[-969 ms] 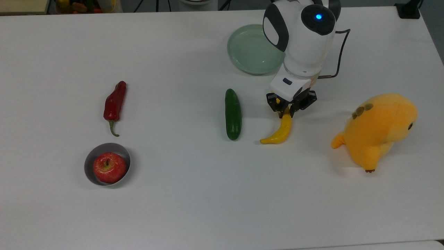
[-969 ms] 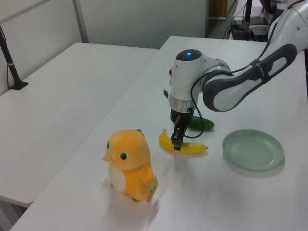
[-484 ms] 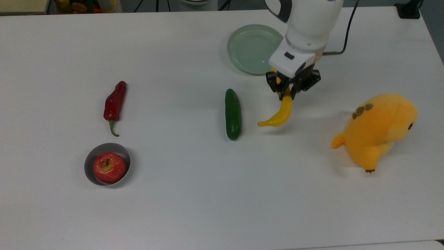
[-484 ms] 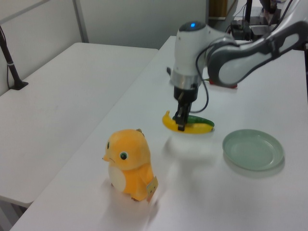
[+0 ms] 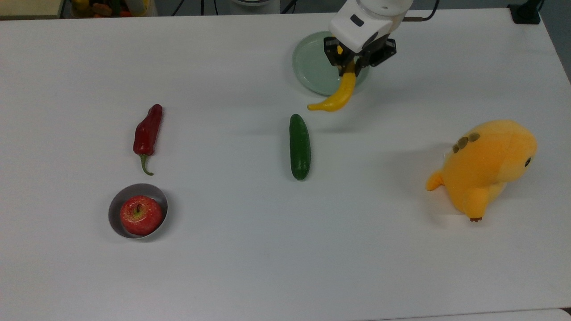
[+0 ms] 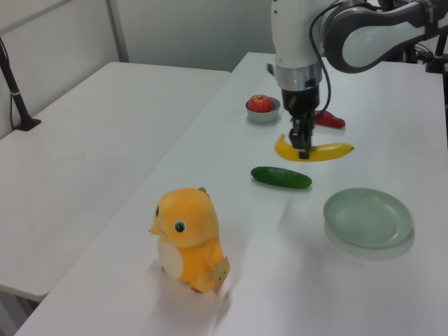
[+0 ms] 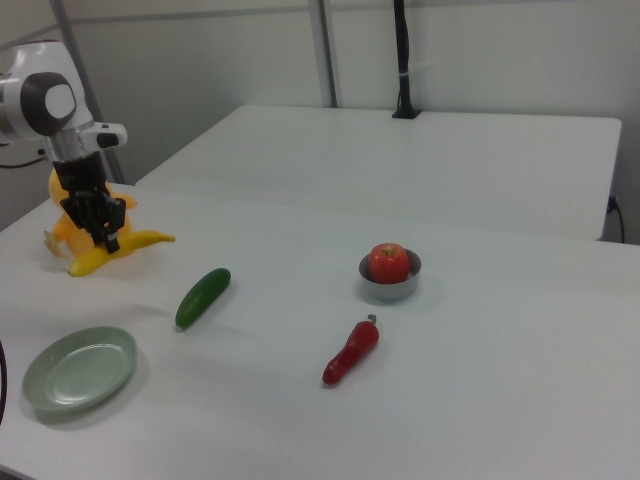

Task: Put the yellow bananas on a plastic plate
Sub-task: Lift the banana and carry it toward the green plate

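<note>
Hand [image 5: 349, 67] is clamped tight on the banana [image 5: 337, 95], holding it up off the counter [image 5: 267, 249] near the plate [image 5: 312, 67].

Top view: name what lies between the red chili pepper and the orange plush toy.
The straight dark-green cucumber lies between the red chili pepper and orange plush toy.

Bright, even overhead light; soft faint shadows on the white table [image 5: 223, 267].
</note>
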